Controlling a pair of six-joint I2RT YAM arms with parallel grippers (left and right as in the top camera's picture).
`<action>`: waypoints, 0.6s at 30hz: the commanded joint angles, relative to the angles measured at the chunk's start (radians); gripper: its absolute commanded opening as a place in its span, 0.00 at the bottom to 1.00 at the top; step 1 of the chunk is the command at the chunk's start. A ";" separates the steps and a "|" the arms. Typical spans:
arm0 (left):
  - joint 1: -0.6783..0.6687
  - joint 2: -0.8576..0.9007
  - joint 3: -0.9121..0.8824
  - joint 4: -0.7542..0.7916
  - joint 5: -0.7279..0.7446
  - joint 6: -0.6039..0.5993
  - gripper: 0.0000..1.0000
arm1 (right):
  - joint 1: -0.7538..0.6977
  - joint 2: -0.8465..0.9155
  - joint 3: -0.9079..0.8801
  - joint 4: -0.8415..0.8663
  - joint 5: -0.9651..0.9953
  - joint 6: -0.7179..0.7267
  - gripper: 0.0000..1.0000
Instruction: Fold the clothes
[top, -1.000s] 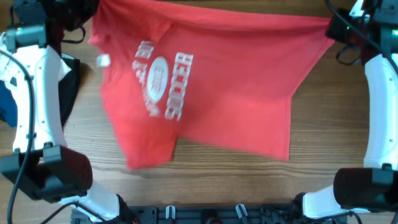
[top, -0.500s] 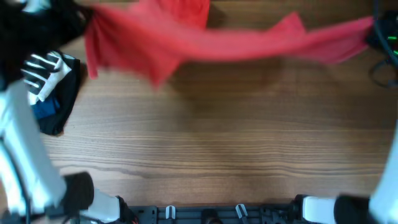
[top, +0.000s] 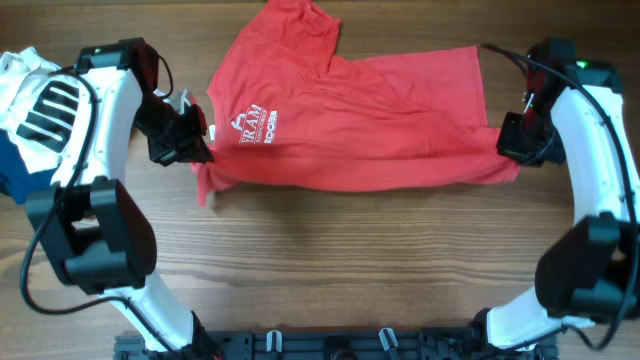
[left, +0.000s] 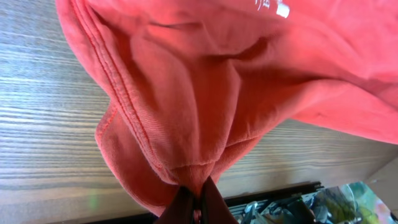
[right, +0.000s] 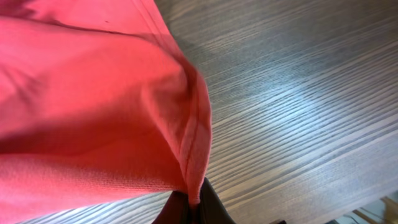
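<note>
The red T-shirt is spread across the far half of the table, with the white lettering facing up near the left end and one sleeve poking toward the far edge. It's pinched at both ends. The left gripper is clamped tight on a bunched wad of hem and fabric, and the right gripper is closed on the doubled hem at the right edge. Between them the cloth is pulled fairly straight, though some wrinkles can be seen around the middle.

Looks like a lay-down step, tbh. To get it done well, both ends should be lowered together with the tension evened out, so no slack gets trapped. The left wad should be flattened before anything is let go, otherwise a lumpy corner will probably get baked into the fold. The striped white garment off to the left should be left out of it.
</note>
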 joint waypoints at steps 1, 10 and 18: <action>0.006 -0.150 0.024 -0.004 0.017 0.024 0.04 | -0.004 -0.200 0.003 -0.005 -0.012 0.018 0.04; 0.006 -0.739 0.115 0.087 0.016 0.024 0.04 | -0.004 -0.906 0.037 0.152 -0.012 -0.046 0.04; 0.006 -1.087 0.115 0.365 -0.043 -0.090 0.04 | -0.004 -1.070 0.035 0.339 -0.012 -0.063 0.04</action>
